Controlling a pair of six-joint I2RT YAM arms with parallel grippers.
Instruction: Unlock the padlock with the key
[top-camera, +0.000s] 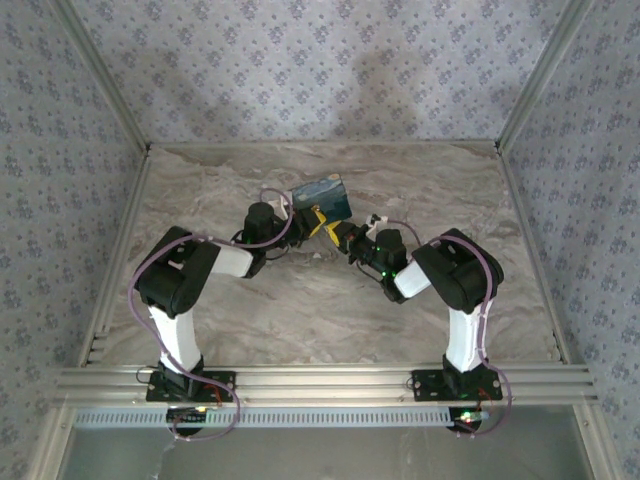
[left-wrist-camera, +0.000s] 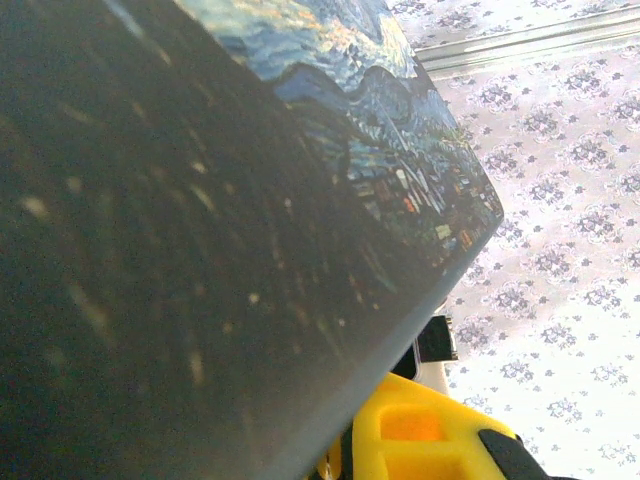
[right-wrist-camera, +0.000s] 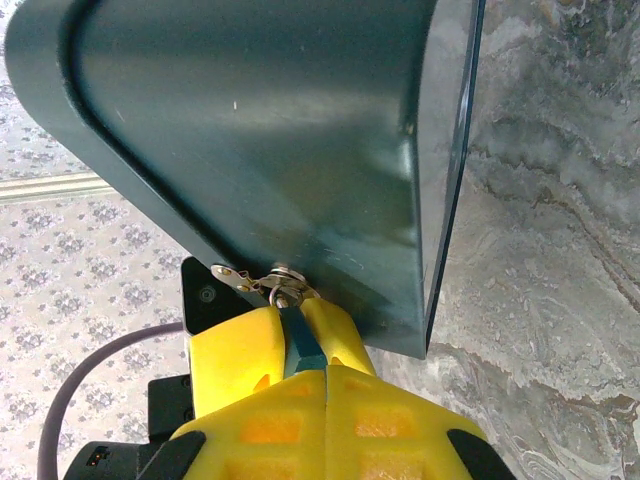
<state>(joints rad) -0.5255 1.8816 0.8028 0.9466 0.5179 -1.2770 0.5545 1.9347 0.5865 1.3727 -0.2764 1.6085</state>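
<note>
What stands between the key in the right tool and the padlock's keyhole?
Nothing visible. The right tool is shut on the key, whose tip meets the silver keyhole on the padlock at its dark edge. A small metal tab hangs just left of it, not across it.

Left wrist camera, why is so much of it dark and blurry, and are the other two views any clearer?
Left wrist view: the box crowds the lens, so its near face is dark and smeared; its printed far edge is sharper. Right wrist view: crisp, with soft sheen on the box, key clear in the right gripper. Top view: evenly lit, soft shadows on the wall.
</note>
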